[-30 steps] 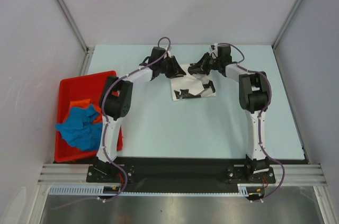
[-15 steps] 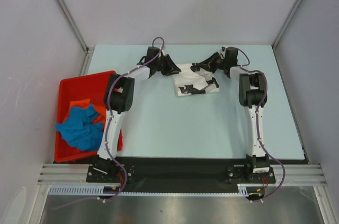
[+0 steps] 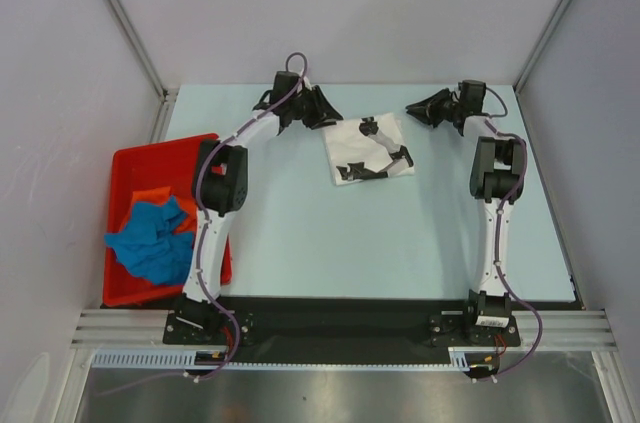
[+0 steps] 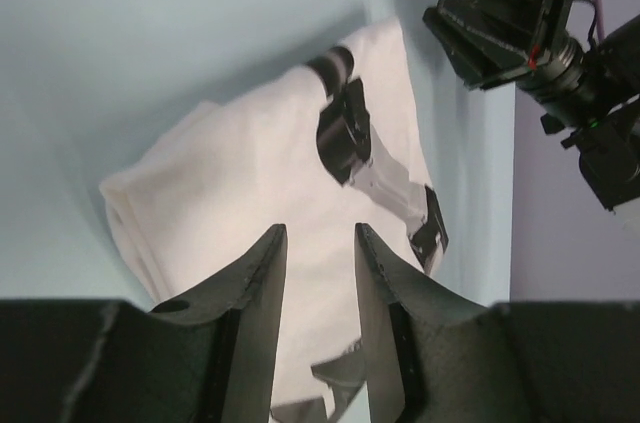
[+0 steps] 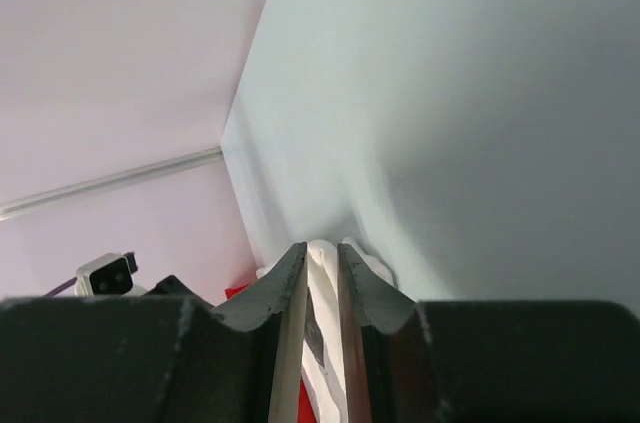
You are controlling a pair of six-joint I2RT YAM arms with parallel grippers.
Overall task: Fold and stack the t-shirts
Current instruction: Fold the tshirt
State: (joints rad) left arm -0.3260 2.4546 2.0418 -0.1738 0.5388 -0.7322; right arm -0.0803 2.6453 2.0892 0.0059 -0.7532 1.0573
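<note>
The white t-shirt (image 3: pixel 368 148) sits folded into a compact, slightly skewed rectangle at the far middle of the bench (image 3: pixel 330 243). Its black graphic (image 4: pixel 342 133) faces up. From the left wrist view I can see doubled layers at one corner, and the whole thing lies pretty flat. I'd call this one folded, maybe a bit wonky.

My left fingers (image 4: pixel 262 283) are spread with a clear gap and nothing in it. They hover just beside the shirt's left edge and point across it. My right fingers (image 5: pixel 285 288) are parted only by a narrow slit, also with nothing pinched. From above they're off the shirt's far right corner, near it but not touching. So neither side is holding cloth right now.

The blue t-shirt (image 3: pixel 150 243) is a crumpled heap in the red bin (image 3: pixel 165 146) at the left edge of the bench, well apart from the white one. An orange t-shirt (image 3: pixel 150 196) pokes out under and behind it. Both are unfolded. I can't tell whether anything else is buried in there.

Progress-wise, I reckon that's one shirt nearly down and at least two to go. No stack exists yet, so the white one probably ends up as the bottom layer. My guess at what's next is straightening the white one some more.
</note>
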